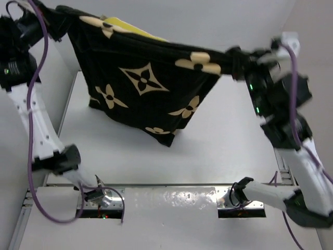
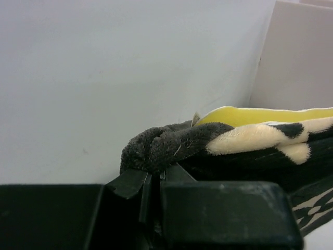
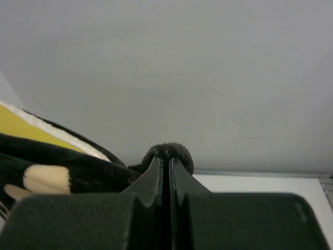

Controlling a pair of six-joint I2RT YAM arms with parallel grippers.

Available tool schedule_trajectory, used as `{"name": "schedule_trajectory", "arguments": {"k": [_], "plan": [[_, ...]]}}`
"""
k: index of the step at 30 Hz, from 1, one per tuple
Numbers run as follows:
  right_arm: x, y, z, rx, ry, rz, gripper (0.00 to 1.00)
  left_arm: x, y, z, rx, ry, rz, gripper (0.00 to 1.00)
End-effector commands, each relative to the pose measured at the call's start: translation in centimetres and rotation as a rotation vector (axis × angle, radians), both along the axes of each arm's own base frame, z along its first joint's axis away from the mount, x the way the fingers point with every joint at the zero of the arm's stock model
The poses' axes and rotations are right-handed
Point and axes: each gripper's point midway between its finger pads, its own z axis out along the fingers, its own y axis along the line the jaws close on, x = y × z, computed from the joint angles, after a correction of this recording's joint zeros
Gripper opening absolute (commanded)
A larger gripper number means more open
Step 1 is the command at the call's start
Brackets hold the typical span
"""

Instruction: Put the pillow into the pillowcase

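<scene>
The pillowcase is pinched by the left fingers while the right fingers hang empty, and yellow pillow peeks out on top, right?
No: the right fingers are not empty; the right wrist view shows them shut on black plush of the pillowcase. The left fingers pinch it too, and yellow pillow peeks out on top.

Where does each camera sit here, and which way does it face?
Top external: above, behind the bases, looking down on the table and hanging pillowcase; left arm and right arm show.
Left wrist: on the left hand, looking past it at the clamped pillowcase corner.
Right wrist: on the right hand, looking past it at its pinched corner.
Shared: both wrist views show the yellow edge of the pillow.
</scene>
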Motion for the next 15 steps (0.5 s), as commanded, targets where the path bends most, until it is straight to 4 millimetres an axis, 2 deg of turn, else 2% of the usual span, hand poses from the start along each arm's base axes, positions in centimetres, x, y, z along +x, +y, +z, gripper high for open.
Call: {"name": "schedule_trajectory", "arguments": {"k": [1, 2, 3, 4, 5, 6, 7, 8, 9, 10, 12, 13, 15], "plan": [[3.6, 0.4, 6.0, -0.048, -0.029, -0.095, 0.00, 9.0, 5.9, -3.8, -0.110, 0.125, 0.163, 0.00], [3.1, 0.4, 12.1, -0.002, -0.138, -0.081, 0.00, 6.8, 4.9, 2.4, -0.070, -0.084, 0.136, 0.00], [2.6, 0.6, 14.2, -0.001, -0.179, -0.061, 0.00, 5.4, 5.4, 4.8, -0.120, -0.142, 0.118, 0.00], [2.6, 1.7, 16.4, 0.012, -0.242, -0.014, 0.00, 1.4, 4.6, 8.9, -0.109, -0.273, 0.132, 0.00], [-1.2, -0.4, 21.2, 0.113, -0.392, -0.004, 0.00, -0.3, 6.1, 11.0, -0.075, -0.408, 0.181, 0.00], [-2.6, -0.9, 22.4, 0.146, -0.447, 0.017, 0.00, -5.0, 5.3, 14.6, -0.033, -0.551, 0.260, 0.00], [-4.4, -1.8, 23.4, 0.183, -0.502, 0.027, 0.00, -6.5, 5.7, 15.6, 0.010, -0.605, 0.324, 0.00], [-7.9, -3.8, 23.8, 0.246, -0.600, 0.035, 0.00, -8.0, 6.1, 16.3, 0.057, -0.640, 0.380, 0.00], [-9.9, -4.9, 23.8, 0.276, -0.648, 0.046, 0.00, -9.8, 5.4, 17.2, 0.128, -0.694, 0.414, 0.00], [-11.0, -5.5, 23.3, 0.286, -0.669, 0.050, 0.00, -10.3, 5.5, 17.4, 0.145, -0.701, 0.423, 0.00], [-12.2, -6.6, 21.9, 0.279, -0.650, 0.032, 0.00, -10.0, 5.9, 16.8, 0.164, -0.669, 0.415, 0.00], [-11.9, -6.8, 21.3, 0.268, -0.631, 0.018, 0.00, -9.5, 6.2, 16.3, 0.154, -0.651, 0.411, 0.00], [-9.3, -6.3, 18.9, 0.206, -0.538, -0.048, 0.00, -6.9, 7.4, 14.1, 0.086, -0.562, 0.386, 0.00]]}}
